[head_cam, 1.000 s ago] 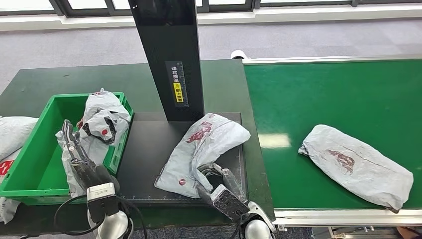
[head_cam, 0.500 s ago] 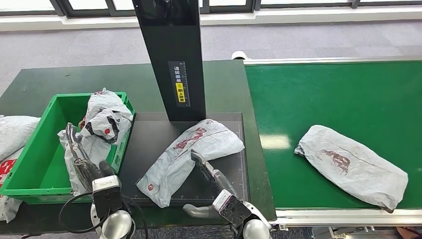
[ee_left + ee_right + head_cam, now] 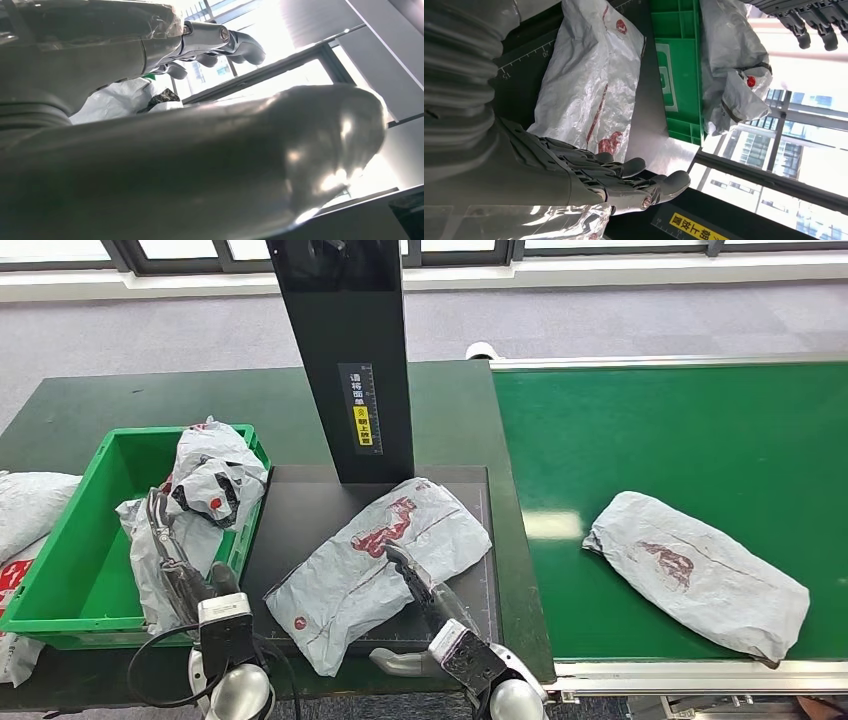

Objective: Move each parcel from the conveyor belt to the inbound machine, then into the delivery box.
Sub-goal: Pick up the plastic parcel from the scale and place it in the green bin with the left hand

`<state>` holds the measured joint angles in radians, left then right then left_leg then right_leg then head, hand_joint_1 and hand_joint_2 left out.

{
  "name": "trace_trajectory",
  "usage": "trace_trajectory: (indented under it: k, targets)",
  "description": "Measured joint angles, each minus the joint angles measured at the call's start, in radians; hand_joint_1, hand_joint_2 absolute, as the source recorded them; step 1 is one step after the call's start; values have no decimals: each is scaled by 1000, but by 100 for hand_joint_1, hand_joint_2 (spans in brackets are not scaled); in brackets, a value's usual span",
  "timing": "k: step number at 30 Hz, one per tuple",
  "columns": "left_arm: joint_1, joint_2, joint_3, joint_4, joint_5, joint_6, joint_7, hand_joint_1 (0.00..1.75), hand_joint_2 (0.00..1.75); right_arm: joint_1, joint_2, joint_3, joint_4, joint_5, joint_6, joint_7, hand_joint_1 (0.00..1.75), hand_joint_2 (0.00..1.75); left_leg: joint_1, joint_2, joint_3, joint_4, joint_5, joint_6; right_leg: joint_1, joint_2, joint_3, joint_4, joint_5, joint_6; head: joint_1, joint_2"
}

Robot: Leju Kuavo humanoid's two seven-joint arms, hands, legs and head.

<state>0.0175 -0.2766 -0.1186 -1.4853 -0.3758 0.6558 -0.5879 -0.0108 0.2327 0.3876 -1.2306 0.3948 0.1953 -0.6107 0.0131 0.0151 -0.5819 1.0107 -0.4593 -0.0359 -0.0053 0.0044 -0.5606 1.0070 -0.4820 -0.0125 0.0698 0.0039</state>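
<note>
I am looking down at the inbound machine, the flat black plate with the tall black post. I use it as my landmark.

The conveyor belt sits just to the right of the machine. One grey parcel waits on the belt, well apart from both of my hands.

The green delivery box sits just to the left of the machine. A bagged parcel hangs over the box wall nearest the machine.

The parcel on the machine lies flat and slanted across the black plate, in front of the post. I think it is a thin plastic bag, soft, light and a bit slippery. It looks crinkly and floppy, so it will sag when lifted. I would take hold of the thick middle, or pinch a loose corner near the box side.

My right hand is at the front of the machine. Its fingers are stretched out, holding nothing. Their tips lie over the middle of that parcel; I cannot tell if they touch it.

My left hand is up by the front corner of the box, left of the machine. Its fingers are apart and hold nothing, close beside the bag on the box wall.
</note>
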Motion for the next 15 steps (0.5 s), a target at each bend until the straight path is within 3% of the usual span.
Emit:
trace_trajectory:
  k: [15]
  targets:
    - [0, 2, -5, 6, -29, 0, 20, 0, 0, 0, -1, 0, 0, 1, -14, 15, 0, 175, 0, 0, 0, 0, 0, 0, 0, 0, 0, 0, 0, 0, 0, 0]
